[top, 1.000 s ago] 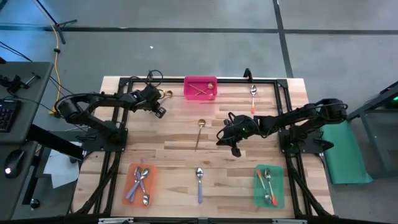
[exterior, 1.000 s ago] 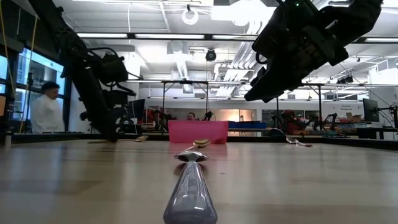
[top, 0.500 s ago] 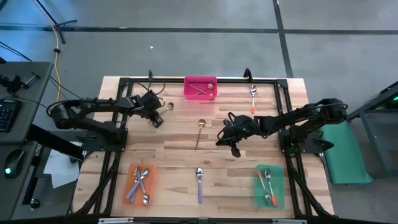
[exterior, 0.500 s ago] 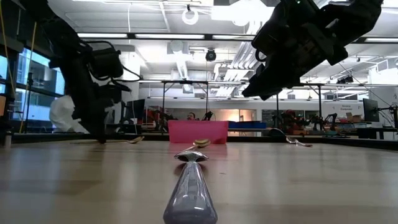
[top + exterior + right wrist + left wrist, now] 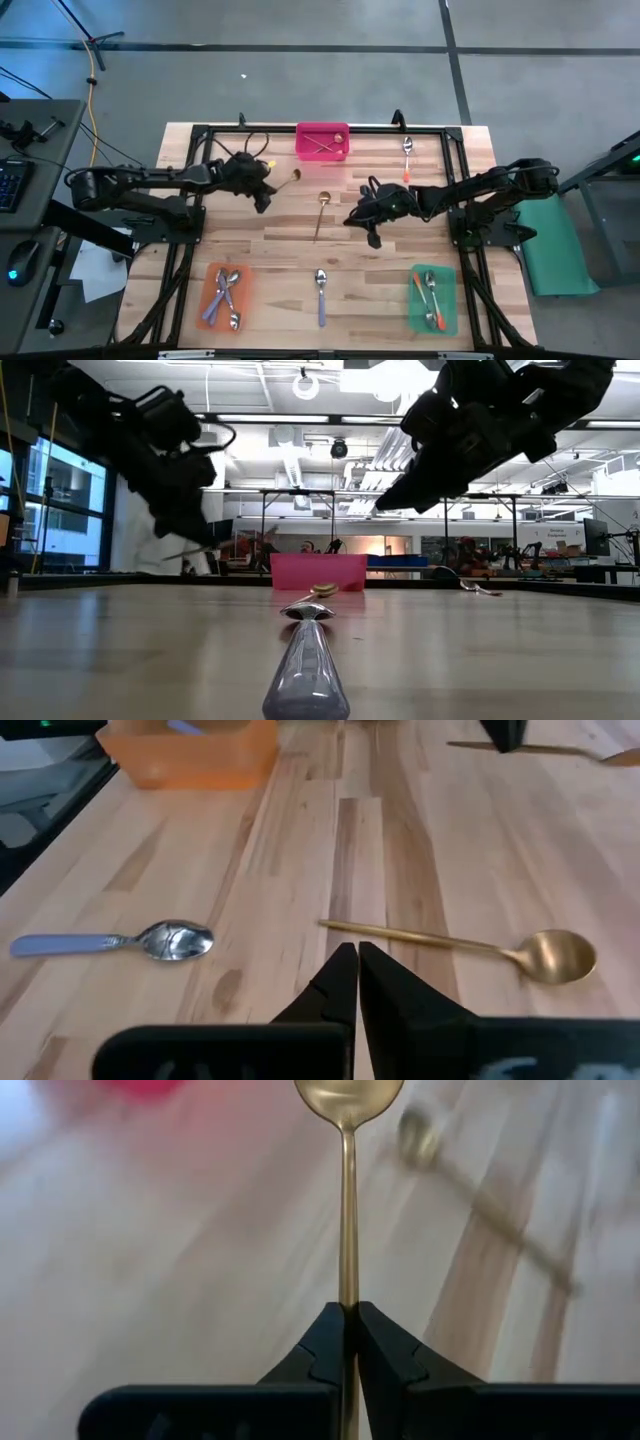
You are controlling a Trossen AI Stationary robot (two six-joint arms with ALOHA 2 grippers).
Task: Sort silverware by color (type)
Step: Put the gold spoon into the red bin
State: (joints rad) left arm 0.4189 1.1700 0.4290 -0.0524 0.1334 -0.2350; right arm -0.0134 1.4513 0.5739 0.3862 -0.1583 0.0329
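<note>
My left gripper (image 5: pixel 268 191) is shut on a slim gold spoon (image 5: pixel 286 180) just left of the pink tray (image 5: pixel 337 152), which holds two more gold spoons. The spoon's bowl (image 5: pixel 348 1094) points away from the fingers. A second gold spoon (image 5: pixel 320 212) lies flat mid-table, just ahead of my right gripper (image 5: pixel 350 965), which is shut and holds nothing above the wood. A purple-handled spoon (image 5: pixel 320 293) lies near the front edge. An orange-handled spoon (image 5: pixel 407 160) lies at the far right. My left gripper pinches the gold spoon's thin handle (image 5: pixel 347 1302) between its two fingertips. The fingers lie along the handle, slanting down from the table's left. The spoon sticks straight out past the tips, bowl foremost, lifted clear of the table.
An orange tray (image 5: pixel 213 283) at the front left holds purple-handled spoons. A green tray (image 5: pixel 447 322) at the front right holds orange-handled spoons. A black frame (image 5: pixel 300 128) runs around the tabletop. A purple-handled spoon lies between the trays.
My left gripper has risen and swung toward the table's right, near the pink tray. The gold spoon has gone with it, from lying on the wood at the far left to hanging clear of the table. My right gripper has stayed in place.
</note>
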